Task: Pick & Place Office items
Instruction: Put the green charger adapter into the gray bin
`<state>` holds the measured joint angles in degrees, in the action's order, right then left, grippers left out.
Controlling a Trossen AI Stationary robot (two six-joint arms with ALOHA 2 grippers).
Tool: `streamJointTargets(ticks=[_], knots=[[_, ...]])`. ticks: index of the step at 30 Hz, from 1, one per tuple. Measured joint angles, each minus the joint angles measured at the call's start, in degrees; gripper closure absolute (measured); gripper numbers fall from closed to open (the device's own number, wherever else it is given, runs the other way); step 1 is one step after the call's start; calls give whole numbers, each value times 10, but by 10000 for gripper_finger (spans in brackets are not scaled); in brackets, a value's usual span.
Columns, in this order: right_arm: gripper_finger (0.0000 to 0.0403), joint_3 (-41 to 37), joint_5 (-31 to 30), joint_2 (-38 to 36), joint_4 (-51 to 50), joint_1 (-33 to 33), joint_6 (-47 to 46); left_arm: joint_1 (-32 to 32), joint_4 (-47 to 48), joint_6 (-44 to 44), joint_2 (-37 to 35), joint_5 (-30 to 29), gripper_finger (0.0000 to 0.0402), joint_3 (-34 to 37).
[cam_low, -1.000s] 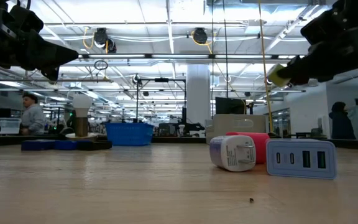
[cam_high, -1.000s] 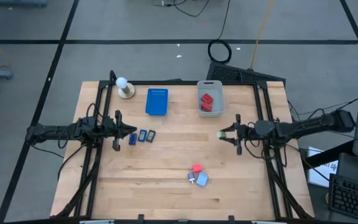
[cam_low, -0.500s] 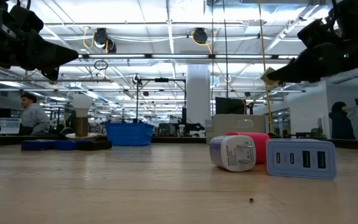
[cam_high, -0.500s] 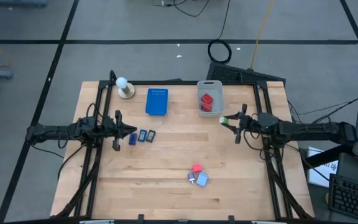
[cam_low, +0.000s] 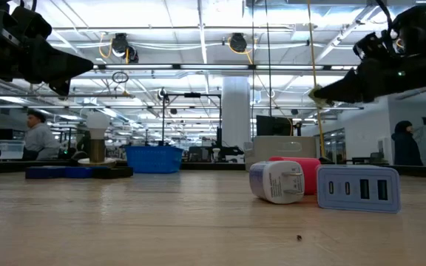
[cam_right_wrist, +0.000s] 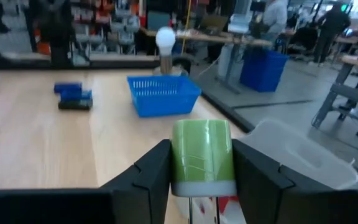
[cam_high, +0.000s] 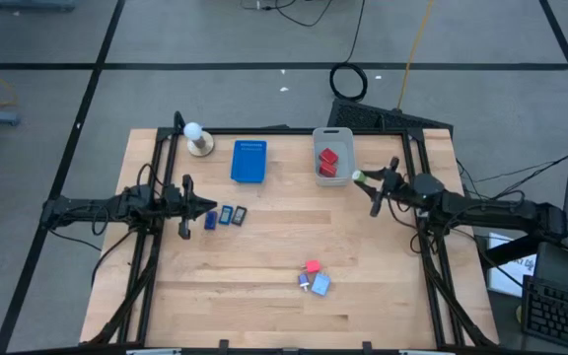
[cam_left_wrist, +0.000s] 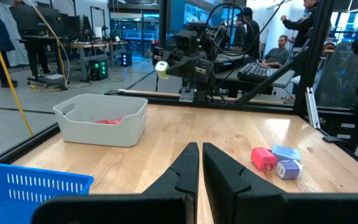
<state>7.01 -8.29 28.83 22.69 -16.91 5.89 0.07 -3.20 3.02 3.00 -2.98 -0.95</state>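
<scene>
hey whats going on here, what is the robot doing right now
The right hand is shut on a small green piece and holds it in the air at the edge of the grey bin, which already contains red pieces. The left hand waits shut above the table near three small dark-blue and grey rectangles. A red, white and light-blue cluster lies on the table.

Grey floor (cam_high: 215, 89) with dark lines, coiled cable (cam_high: 348, 81), bright ceiling lights (cam_low: 198, 29)

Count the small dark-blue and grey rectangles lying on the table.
3, in a row near the table's left side: one, the next and the last, just ahead of the left pincer.
</scene>
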Motion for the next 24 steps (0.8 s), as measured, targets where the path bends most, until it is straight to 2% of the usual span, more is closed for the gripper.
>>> streamJointTargets(ticks=[9,11,14,21,24], knots=[[266,0,-6,96,172,0,-44,0,0,0,0,0,380,0],[266,10,-7,126,186,0,-51,0,0,0,0,0,380,0],[266,49,-9,171,162,-9,-54,0,0,0,0,0,380,0],[266,208,-6,298,6,-74,-52,0,0,0,0,0,380,0],[266,281,21,359,-64,-107,-49,0,0,0,0,0,380,0]])
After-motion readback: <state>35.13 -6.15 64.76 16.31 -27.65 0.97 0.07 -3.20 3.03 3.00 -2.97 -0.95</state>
